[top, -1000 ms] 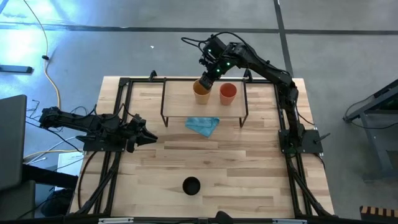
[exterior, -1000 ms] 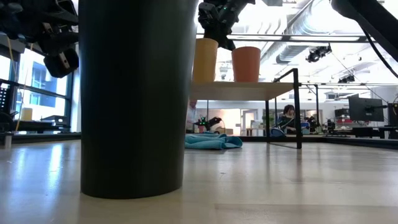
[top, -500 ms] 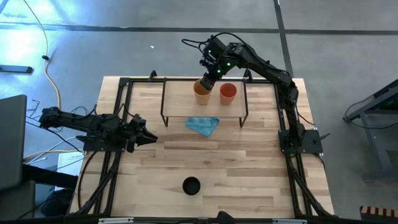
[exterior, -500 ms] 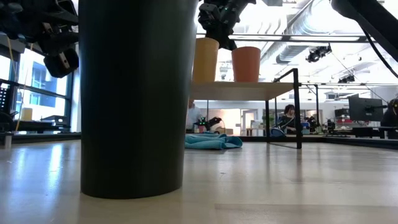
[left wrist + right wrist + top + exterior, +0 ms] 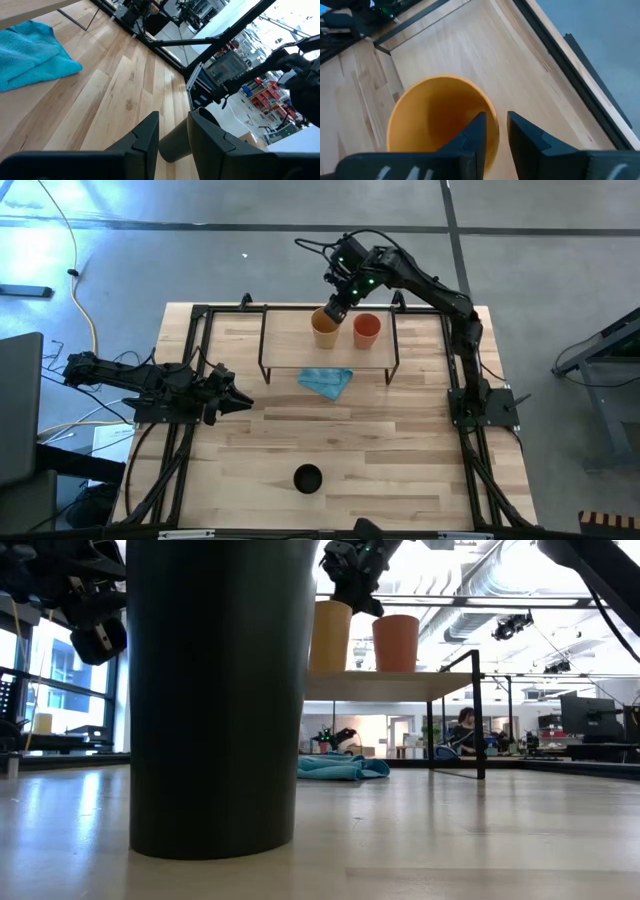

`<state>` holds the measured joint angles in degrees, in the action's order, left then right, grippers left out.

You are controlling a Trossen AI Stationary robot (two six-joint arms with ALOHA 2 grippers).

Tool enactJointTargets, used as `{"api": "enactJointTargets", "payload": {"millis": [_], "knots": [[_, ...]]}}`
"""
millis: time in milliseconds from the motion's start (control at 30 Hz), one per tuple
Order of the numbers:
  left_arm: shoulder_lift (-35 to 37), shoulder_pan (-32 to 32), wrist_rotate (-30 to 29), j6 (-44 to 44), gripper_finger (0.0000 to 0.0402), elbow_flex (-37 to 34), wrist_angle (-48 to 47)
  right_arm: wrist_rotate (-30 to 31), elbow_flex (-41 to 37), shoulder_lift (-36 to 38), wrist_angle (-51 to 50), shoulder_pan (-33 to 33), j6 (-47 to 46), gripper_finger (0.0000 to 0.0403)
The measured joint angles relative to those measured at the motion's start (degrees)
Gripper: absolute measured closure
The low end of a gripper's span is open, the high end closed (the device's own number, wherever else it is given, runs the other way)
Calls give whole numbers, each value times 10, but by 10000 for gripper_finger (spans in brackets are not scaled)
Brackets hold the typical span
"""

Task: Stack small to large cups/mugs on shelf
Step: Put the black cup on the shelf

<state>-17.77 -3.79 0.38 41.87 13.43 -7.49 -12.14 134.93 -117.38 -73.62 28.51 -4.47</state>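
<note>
Yellow-orange cup (image 5: 324, 327) upright on the shelf (image 5: 290, 350).
Right gripper (image 5: 337, 311), jaws slightly parted straddling its rim, has lifted slightly.

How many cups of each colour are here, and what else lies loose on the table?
Yellow-orange cup: 1
Red-orange cup: 1
Black cup: 1
Light blue cloth: 1
Total: 4 things, 3 of them cups
</note>
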Motion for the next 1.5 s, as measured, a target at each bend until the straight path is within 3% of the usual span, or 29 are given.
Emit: {"api": "enactJointTargets", "payload": {"millis": [233, 467, 633, 800, 967, 1133, 1500], "knots": [[0, 0, 0, 4, 309, 0, 1, 0, 0, 30, -9, 1, 0, 334], [0, 0, 6, 19, 309, 0, 35, -45, 0, 86, -17, 0, 17, 334], [0, 0, 40, 37, 309, 0, 96, -101, 0, 131, -22, -4, 19, 334], [-17, 0, 84, 78, 309, 0, 143, -119, 0, 169, -40, -29, 33, 334], [-84, -5, 128, 118, 309, 0, 198, -120, 0, 199, -47, -70, 45, 334], [-187, -50, 131, 124, 309, 0, 286, -117, -2, 218, -46, -126, 50, 334], [-363, -119, 64, 109, 309, 11, 426, -113, -9, 227, 11, -241, 44, 334]]}}
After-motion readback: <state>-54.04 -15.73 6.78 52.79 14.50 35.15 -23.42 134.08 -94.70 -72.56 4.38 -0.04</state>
